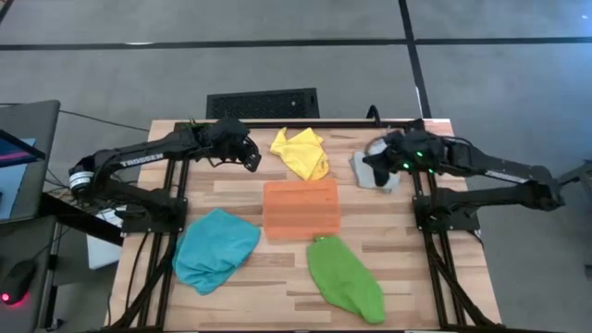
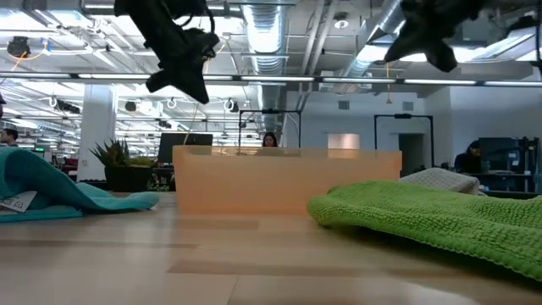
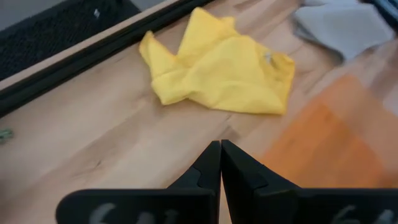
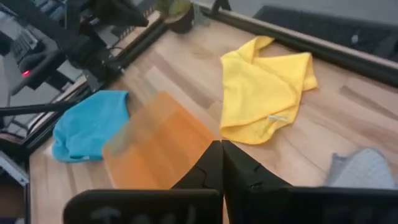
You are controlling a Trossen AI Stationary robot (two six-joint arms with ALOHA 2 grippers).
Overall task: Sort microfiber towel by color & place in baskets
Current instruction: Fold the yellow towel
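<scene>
Lying at the middle of the wooden table (image 1: 240, 194), the orange tray (image 1: 302, 208) is seen with four towels spread around it: a yellow towel (image 1: 302, 153) just beyond its far edge, a grey towel (image 1: 368, 170) off its far right corner, a blue towel (image 1: 215, 248) near its left side toward the front, and a green towel (image 1: 345, 277) touching or almost touching its front edge. No towel is seen inside the tray. The left gripper (image 1: 251, 162) is held above the table at the far left, near the yellow towel and apart from it, with the tray off to its front right. In the left wrist view its fingers (image 3: 208, 168) are pressed together with nothing between them. The right gripper (image 1: 373, 172) is held over the grey towel; it does not touch the cloth. In the right wrist view its fingers (image 4: 211, 165) are likewise pressed together and nothing is pinched. In the low view both grippers are seen raised clear of the tabletop.
</scene>
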